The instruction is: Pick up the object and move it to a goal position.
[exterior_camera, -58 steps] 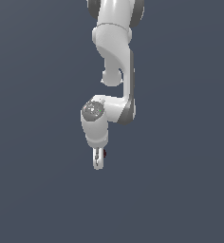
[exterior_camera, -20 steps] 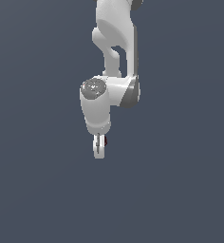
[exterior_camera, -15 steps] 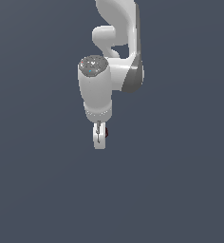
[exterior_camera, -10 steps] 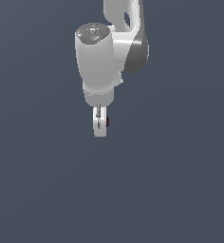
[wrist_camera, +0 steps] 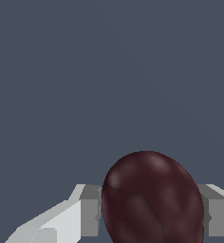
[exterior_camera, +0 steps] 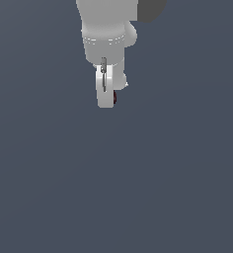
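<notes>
Wrist view shows our pincer (wrist_camera: 149, 209) pinching the dark maroon ball (wrist_camera: 152, 199) between its pads (wrist_camera: 90, 211) (only a red sliver shows outside). We judge a jolt could roll so round a ball free.

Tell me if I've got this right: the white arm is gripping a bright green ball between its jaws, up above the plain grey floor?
Not quite: the ball is dark maroon-red, not bright green. The wrist view shows it plainly, held between the two jaws of the gripper. The rest stands: the arm is white, and the exterior view shows the ball only as a red sliver at the gripper, over the plain grey floor.
</notes>
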Action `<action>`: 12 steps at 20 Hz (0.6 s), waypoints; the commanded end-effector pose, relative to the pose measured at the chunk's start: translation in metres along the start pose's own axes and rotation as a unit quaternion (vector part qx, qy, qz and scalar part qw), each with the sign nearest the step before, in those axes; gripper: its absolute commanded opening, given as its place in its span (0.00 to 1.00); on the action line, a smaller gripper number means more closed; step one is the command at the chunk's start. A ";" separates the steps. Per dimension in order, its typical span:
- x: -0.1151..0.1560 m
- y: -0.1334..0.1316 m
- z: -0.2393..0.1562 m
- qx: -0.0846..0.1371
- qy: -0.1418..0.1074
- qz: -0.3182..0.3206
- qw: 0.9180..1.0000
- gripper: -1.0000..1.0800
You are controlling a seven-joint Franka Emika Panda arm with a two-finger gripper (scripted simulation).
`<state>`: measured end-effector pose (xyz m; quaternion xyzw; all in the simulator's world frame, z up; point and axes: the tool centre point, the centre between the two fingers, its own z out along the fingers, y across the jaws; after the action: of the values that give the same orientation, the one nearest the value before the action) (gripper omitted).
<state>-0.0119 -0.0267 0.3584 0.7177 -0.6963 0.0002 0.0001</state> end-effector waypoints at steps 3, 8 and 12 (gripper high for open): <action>-0.005 0.007 -0.047 0.000 0.000 0.000 1.000 0.00; -0.010 0.011 -0.083 0.000 0.000 -0.001 1.000 0.00; -0.012 0.012 -0.102 0.000 0.000 -0.001 1.000 0.00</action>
<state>-0.0238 -0.0158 0.4530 0.7186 -0.6954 0.0003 0.0000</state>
